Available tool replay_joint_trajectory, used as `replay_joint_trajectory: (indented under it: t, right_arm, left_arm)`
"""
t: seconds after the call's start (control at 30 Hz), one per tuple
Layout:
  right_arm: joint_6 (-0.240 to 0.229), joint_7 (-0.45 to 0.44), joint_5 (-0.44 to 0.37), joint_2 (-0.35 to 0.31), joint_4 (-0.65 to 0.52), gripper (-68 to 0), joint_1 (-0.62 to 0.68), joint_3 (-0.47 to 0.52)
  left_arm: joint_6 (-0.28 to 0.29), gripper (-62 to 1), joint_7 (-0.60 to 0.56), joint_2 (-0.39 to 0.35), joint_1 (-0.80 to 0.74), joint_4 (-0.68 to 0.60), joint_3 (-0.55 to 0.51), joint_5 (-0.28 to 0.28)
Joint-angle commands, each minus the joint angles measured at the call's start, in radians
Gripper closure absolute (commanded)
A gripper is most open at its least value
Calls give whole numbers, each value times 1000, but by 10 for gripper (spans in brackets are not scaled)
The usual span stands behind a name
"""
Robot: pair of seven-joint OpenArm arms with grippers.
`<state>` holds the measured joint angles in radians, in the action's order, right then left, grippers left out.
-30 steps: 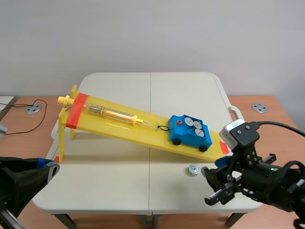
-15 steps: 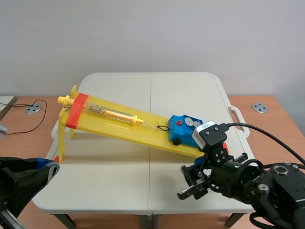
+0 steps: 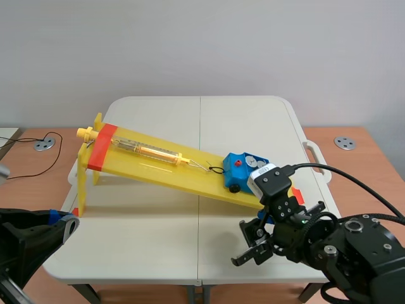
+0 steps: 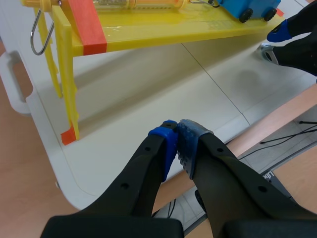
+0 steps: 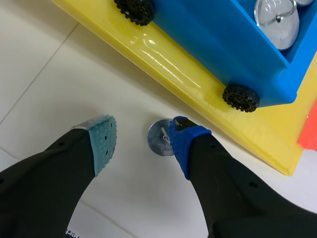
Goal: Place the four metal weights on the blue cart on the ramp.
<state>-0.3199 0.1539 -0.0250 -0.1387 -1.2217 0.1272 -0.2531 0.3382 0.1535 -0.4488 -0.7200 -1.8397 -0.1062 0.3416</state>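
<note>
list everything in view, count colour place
table: 1, white
ramp: 1, yellow, tilted on the table
cart: 1, blue, low on the ramp
weights in cart: at least 2 seen, silver
loose weight: 1, silver, on the table beside the ramp
spring tube: 1, yellow-orange, on the ramp above the cart
round discs: 2, grey, either side of the table
left gripper: 1, black, shut, over the table's near edge
right gripper: 1, black, open around the loose weight

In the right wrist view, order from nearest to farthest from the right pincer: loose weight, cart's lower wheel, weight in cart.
1. Loose weight: on the table, at the right pincer.
2. Lower wheel: ahead, on the ramp.
3. Weight in cart: beyond the wheel.
</note>
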Motion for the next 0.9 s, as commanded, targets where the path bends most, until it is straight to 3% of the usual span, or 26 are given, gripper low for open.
replay_joint_trajectory:
  t: [0.0, 0.33, 0.5, 0.63, 0.87]
  right_arm:
    - [33, -146, -27, 4, -19, -261, -103, 10]
    - [32, -154, -27, 17, 4, -241, -108, 10]
    - [33, -153, -27, 17, 34, -156, -109, 10]
    - [33, -151, -27, 17, 53, -131, -111, 10]
    - [33, -81, -27, 16, 55, -32, -111, 10]
  left_arm:
    - [32, -28, -88, 19, 8, -72, -16, 58]
    - [32, -28, -89, 19, 8, -72, -16, 58]
    - [32, -28, -89, 19, 8, -72, -16, 58]
    - [32, -28, -89, 19, 8, -72, -16, 58]
    - [32, -28, -89, 19, 8, -72, -16, 59]
